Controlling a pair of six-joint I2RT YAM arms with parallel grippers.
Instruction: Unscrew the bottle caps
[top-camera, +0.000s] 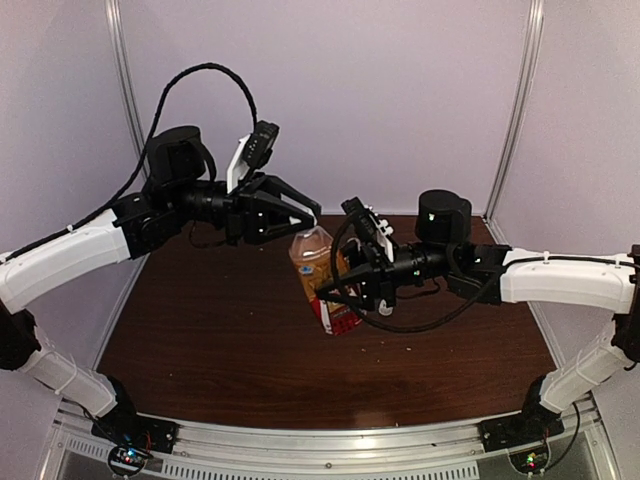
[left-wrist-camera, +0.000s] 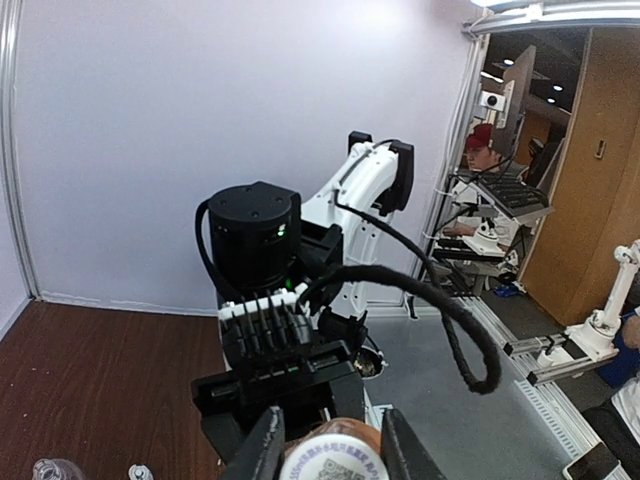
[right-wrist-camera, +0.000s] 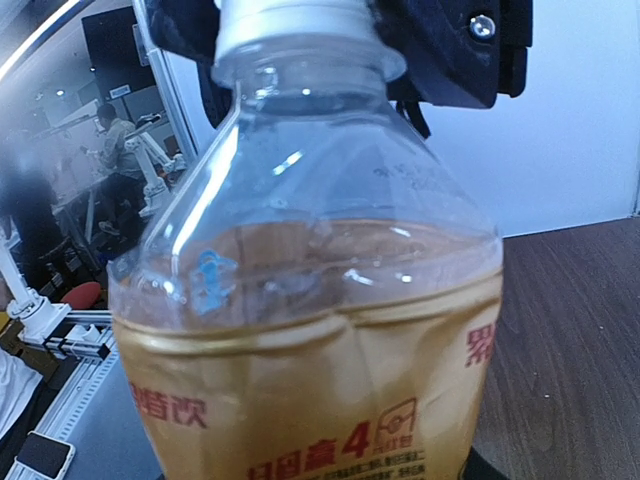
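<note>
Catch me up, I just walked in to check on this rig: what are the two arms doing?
The right gripper grips a small empty plastic bottle with an orange-gold and red label around its body, holding it tilted over the dark brown table. The left gripper is closed on the bottle's small round white plastic screw cap. The cap sits on the neck, not yet off.
</note>
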